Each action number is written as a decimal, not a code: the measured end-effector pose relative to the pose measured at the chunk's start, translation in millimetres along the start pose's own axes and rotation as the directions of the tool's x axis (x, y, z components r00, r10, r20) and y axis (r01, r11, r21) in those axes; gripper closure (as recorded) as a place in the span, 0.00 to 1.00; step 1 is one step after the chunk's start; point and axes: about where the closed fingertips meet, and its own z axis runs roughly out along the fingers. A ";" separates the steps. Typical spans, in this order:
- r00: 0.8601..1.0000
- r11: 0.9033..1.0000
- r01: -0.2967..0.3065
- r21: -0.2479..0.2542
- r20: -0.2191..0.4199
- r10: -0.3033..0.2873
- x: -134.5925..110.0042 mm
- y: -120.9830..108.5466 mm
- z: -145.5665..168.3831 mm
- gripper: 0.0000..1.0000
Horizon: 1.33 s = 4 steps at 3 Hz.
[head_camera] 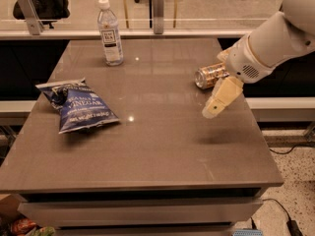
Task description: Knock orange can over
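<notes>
Lying on its side on the table (147,151), the orange can (209,75) is resting well apart from the water bottle (110,32), off to the bottle's camera-right and slightly nearer the camera. Its silver top is pointing back toward the bottle's side of the table.

The gripper (215,104) is hanging above the tabletop, farther from the water bottle than the can is and nearer the camera. Its pale tip is angling down past the can's near side. It is fully open. It is not carrying anything that I can see. Its wrist end is overlapping the can's far end in view, so contact there is uncertain.

Judgement: the knock-over step is looking complete, since the can is no longer upright. The task is sitting at or near its end.

Next move, as I am reading it: lifting clear and backing away from the can without nudging it, since a round can on its side is liable to roll toward the table edge.

The blue chip bag (78,104) is sitting nearer the camera than the water bottle, well apart from the can.
</notes>
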 end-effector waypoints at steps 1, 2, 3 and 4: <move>0.999 0.999 0.042 0.011 -0.016 -0.042 -1.7 -8.6 6.1 0.00; 0.995 0.996 0.092 0.021 -0.037 -0.092 -2.6 -18.3 12.7 0.00; 0.992 0.992 0.125 0.030 -0.027 -0.124 -4.8 -26.4 15.9 0.00; 0.990 0.989 0.144 0.017 0.011 -0.144 -12.0 -19.0 12.0 0.00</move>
